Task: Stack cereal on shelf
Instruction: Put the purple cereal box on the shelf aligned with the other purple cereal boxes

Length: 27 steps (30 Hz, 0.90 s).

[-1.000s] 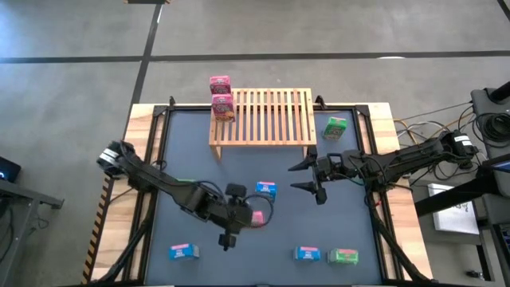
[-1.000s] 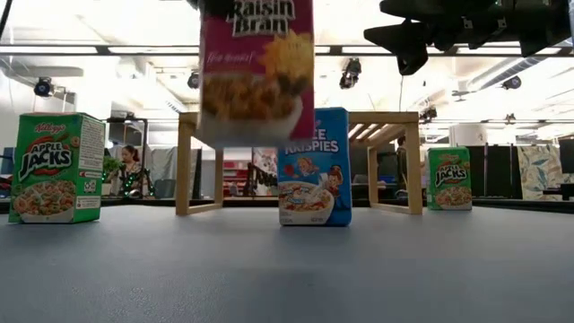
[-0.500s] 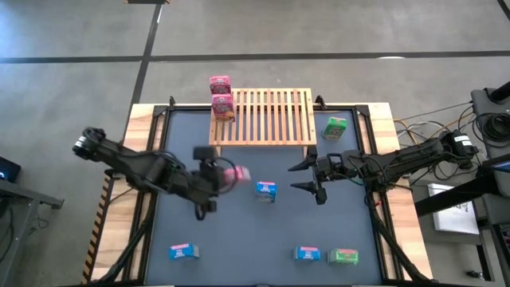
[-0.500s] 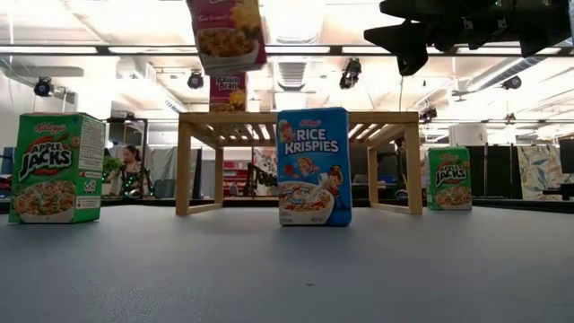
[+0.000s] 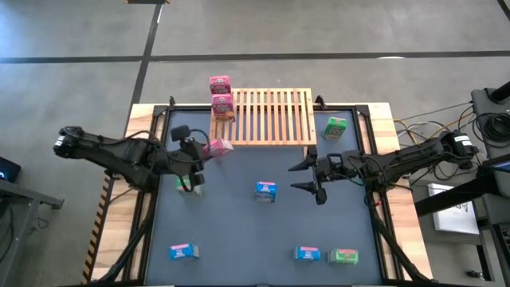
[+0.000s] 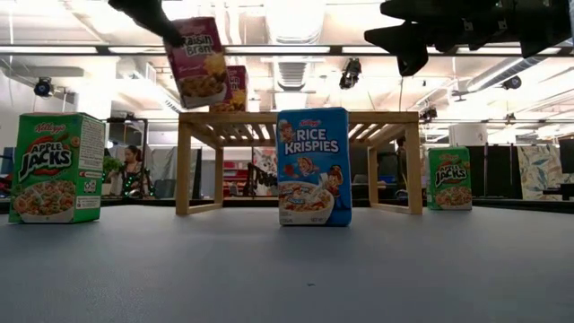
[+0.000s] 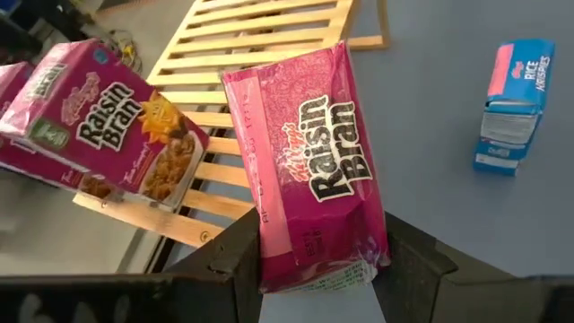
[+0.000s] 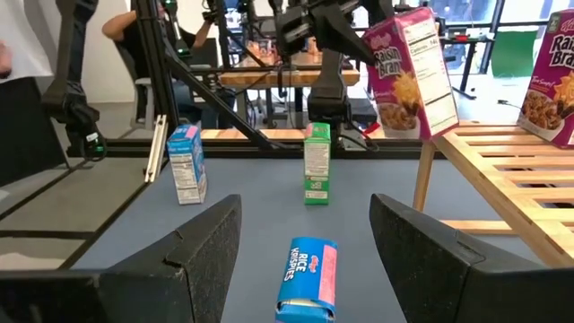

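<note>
Aloft, tilted pink Raisin Bran box [image 7: 314,170] shows sun artwork.

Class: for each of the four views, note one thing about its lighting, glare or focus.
High view: even light, soft shadows under the shelf. Low view: bright ceiling lights wash out the top, leaving the right end effector a dark silhouette; the nearest table surface looks soft. Left wrist view: the held pink box is sharp, with slight sheen. Right wrist view: the window behind glares.

Most of the shelf [image 5: 271,115] top lay bare; two Raisin Bran boxes [image 5: 221,97] blocked its left end, while a Rice Krispies box [image 5: 266,190] stood mid-table.
</note>
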{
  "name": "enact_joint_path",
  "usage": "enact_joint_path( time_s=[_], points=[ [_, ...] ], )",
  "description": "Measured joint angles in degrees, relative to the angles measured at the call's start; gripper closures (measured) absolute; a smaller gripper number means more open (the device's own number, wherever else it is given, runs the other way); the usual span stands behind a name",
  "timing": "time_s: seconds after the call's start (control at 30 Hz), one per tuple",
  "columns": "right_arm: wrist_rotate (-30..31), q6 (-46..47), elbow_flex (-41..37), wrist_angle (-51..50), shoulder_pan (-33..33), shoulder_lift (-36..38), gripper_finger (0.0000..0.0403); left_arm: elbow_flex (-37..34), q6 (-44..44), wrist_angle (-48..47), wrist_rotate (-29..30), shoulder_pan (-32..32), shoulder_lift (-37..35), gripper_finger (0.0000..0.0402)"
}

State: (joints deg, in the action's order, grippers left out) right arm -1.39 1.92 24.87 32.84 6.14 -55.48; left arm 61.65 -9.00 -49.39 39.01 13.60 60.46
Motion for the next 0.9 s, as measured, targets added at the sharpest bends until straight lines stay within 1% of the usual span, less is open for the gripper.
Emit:
enact_joint_path(
  time_s=[0.2, 0.37, 0.5, 0.53, 0.7, 0.9],
  points=[
    [0.02, -0.03, -0.16, 0.0, -0.01, 0.0, 0.0168, -5.42, 4.72, 5.75, -0.92, -0.78, -6.9, 0.0253],
    [0.11, -0.03, -0.16, 0.02, -0.01, 0.0, 0.0167, -5.34, 10.39, 7.7, -1.03, -1.07, -10.3, 0.0253],
    [0.19, -0.03, -0.16, 0.04, -0.01, 0.0, 0.0167, -3.89, 14.34, 7.92, -1.74, -2.56, -11.91, 0.0253],
    [0.34, -0.03, -0.16, 0.04, -0.01, 0.0, 0.0167, -3.44, 15.03, 7.94, -3.26, -3.3, -12.14, 0.0253],
    [1.62, -0.25, -0.16, 0.04, -0.01, 0.0, 0.0167, -1.26, 18.3, 7.96, -14.82, -9.06, -11.61, 0.0253],
    [1.64, -0.4, -0.16, 0.07, -0.01, 0.0, 0.0167, 1.12, 25.99, 7.7, -20.63, -16.49, -9.49, 0.0253]
  ],
)
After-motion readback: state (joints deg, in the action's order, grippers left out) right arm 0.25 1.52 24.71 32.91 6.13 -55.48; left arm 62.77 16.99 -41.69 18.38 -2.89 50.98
